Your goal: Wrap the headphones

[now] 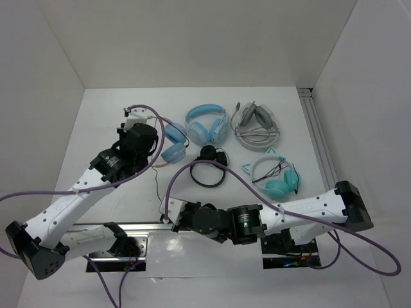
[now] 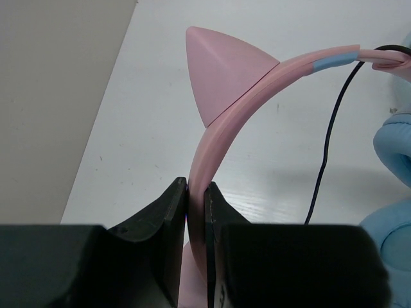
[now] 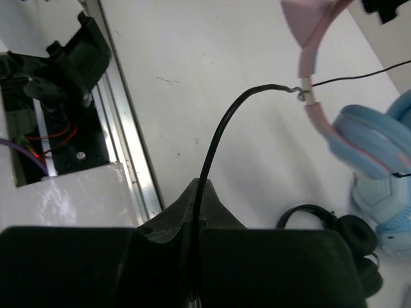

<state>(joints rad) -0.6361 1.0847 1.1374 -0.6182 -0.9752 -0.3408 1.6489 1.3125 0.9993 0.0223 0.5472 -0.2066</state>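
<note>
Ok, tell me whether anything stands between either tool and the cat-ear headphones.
Nothing visible does. The left tool is shut directly on the pink headband of the headphones, and the right tool is shut on their black cable.

The table (image 1: 192, 102) carries five pairs of headphones: one pink-banded pair (image 1: 174, 136), one light blue pair (image 1: 199, 131), one grey-white pair (image 1: 263, 115), one teal-and-white pair (image 1: 280, 186), one black pair (image 1: 209, 153). The robot arms are two: left arm (image 1: 83, 189), right arm (image 1: 308, 208)

No text, label, brand or number can be read anywhere.
</note>
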